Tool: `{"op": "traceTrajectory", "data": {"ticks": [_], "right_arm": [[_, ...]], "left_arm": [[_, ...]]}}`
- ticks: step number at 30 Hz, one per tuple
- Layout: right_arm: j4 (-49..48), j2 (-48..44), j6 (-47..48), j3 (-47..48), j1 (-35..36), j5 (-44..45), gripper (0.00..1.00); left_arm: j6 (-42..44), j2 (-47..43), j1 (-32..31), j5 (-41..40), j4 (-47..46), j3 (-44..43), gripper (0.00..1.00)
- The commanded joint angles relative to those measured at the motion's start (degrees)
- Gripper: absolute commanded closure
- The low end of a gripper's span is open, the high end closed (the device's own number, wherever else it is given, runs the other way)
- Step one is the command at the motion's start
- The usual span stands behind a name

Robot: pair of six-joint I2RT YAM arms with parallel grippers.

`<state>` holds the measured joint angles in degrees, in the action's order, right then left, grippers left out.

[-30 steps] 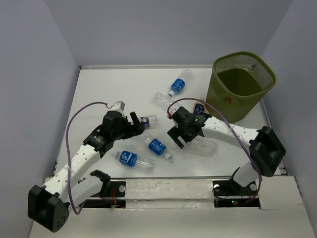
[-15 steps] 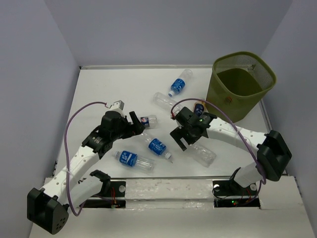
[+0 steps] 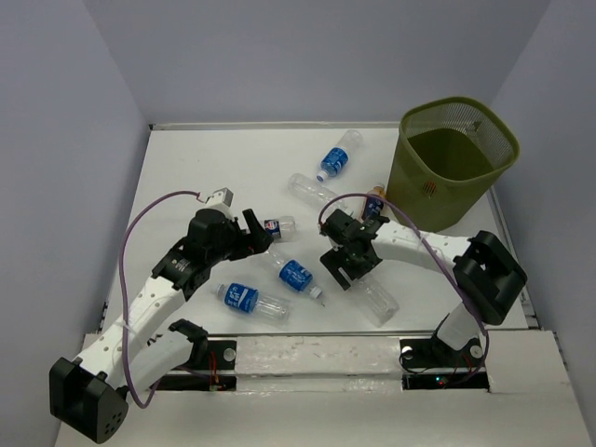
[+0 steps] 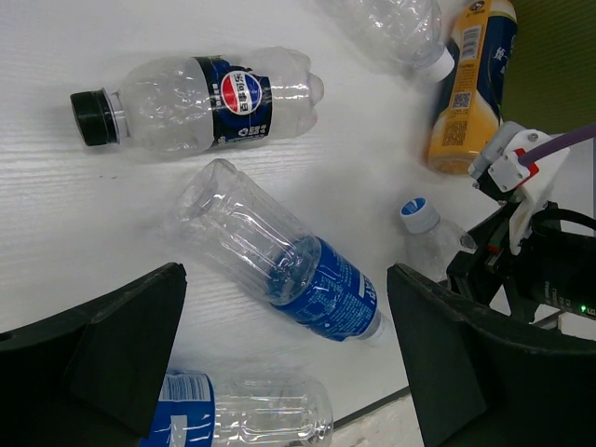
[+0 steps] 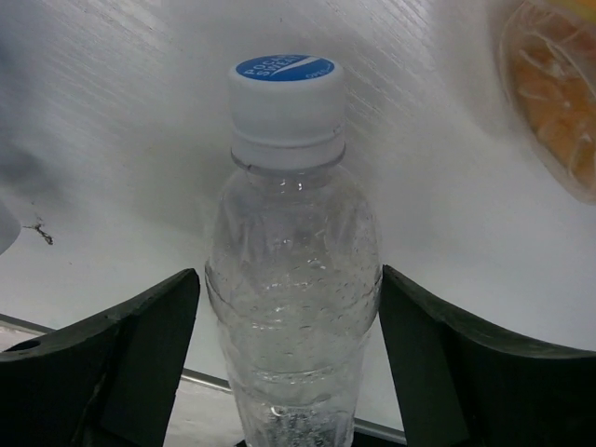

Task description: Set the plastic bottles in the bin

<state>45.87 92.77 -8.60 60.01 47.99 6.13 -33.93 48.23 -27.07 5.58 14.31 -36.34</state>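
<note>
The right gripper's fingers stand either side of a clear, white-capped bottle. They sit just below its shoulder, right at its walls, and I cannot tell whether they press it yet. A second ago this bottle lay crosswise to the gripper's right. Now it slants toward the near edge of the table, and the gripper sits lower over its cap end. The right forearm reaches left from an elbow that has drawn in slightly.

The left gripper gapes wide above a blue-labelled bottle without touching it, hardly moved since then. Its arm leans forward and to the right.

An orange bottle lies near the foot of the bin, which stands at the table's far right.
</note>
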Motion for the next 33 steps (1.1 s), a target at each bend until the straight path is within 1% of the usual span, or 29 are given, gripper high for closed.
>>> {"op": "traceTrajectory", "data": {"ticks": [1,2,3,5,6,9,14,16,18,19,20,21,22,23,24,25,26,29,31,32,33], "right_arm": [[-2.18,1.35,-1.5,2.22,-0.44,-2.17,0.23],[-2.19,1.79,-1.59,2.39,-0.44,-2.18,0.26],[-2.19,2.15,-1.77,2.57,-0.44,-1.48,0.36],[-1.92,1.54,-1.95,2.48,-0.44,-0.77,0.48],[-1.66,0.84,-2.21,2.48,-0.44,0.19,0.55],[2.28,-4.16,-3.7,3.79,-0.44,2.12,0.62],[5.55,-14.44,-2.48,10.99,-0.44,3.62,0.64],[5.38,-18.23,-1.51,18.19,-0.44,6.86,0.64],[4.15,-19.38,-0.02,24.51,-1.13,11.6,0.64],[2.14,-19.82,0.94,31.16,-1.92,17.45,0.64],[0.29,-19.91,1.48,34.27,-3.06,20.21,0.64],[-1.64,-20.0,2.26,36.91,-6.9,23.11,0.65],[-5.75,-19.91,3.49,41.29,-9.73,27.05,0.66],[-8.05,-19.91,3.85,43.94,-16.19,28.31,0.67],[-10.51,-19.82,4.38,43.97,-16.26,28.32,0.67],[-13.23,-19.82,4.73,44.49,-21.91,28.5,0.67],[-18.48,-19.39,5.34,44.84,-24.32,28.85,0.67],[-27.64,-17.11,7.98,44.32,-30.83,31.48,0.67],[-29.86,-15.52,7.99,44.41,-34.08,31.58,0.67],[-31.0,-14.82,7.99,44.23,-37.23,31.23,0.67],[-31.62,-13.94,7.72,43.01,-38.74,30.87,0.67]], "left_arm": [[0.71,-0.59,-0.35,0.83,-2.53,0.21,0.01],[0.62,-0.68,-0.35,0.83,-2.62,0.3,0.01],[0.54,-0.77,-0.35,0.83,-2.62,0.39,0.01],[0.53,-0.77,-0.44,0.83,-2.62,0.48,0.01],[0.53,-0.68,-0.35,0.92,-2.7,0.39,0.01],[0.45,-0.33,-0.35,1.27,-3.05,0.39,0.01],[0.1,-0.06,-0.35,1.45,-3.23,0.56,0.01],[0.01,-0.06,-0.35,1.62,-3.41,0.65,0.01],[-0.17,0.2,-0.35,1.8,-3.58,0.65,0.01],[-0.26,0.29,-0.35,1.8,-3.76,0.83,0.01],[-0.34,0.29,-0.44,2.06,-3.76,1.0,0.01],[-0.34,0.2,-0.35,2.06,-3.93,1.09,0.01],[-0.34,0.11,-0.35,2.06,-3.93,1.18,0.01],[-0.34,-0.41,-0.44,1.71,-4.02,1.35,0.01],[-0.34,-0.76,-0.44,1.28,-4.11,1.44,0.01],[-1.3,-1.29,-0.44,0.84,-4.37,1.71,0.01],[-1.83,-2.25,-0.44,0.66,-4.72,2.32,0.01],[-4.37,-3.31,-0.88,1.36,-7.18,3.9,0.01],[-5.17,-3.4,-1.75,1.18,-7.62,4.52,0.01],[-5.53,-3.14,-2.19,-0.04,-7.71,4.78,0.01],[-5.88,-3.05,-2.63,-0.83,-7.8,4.87,0.01]]}}
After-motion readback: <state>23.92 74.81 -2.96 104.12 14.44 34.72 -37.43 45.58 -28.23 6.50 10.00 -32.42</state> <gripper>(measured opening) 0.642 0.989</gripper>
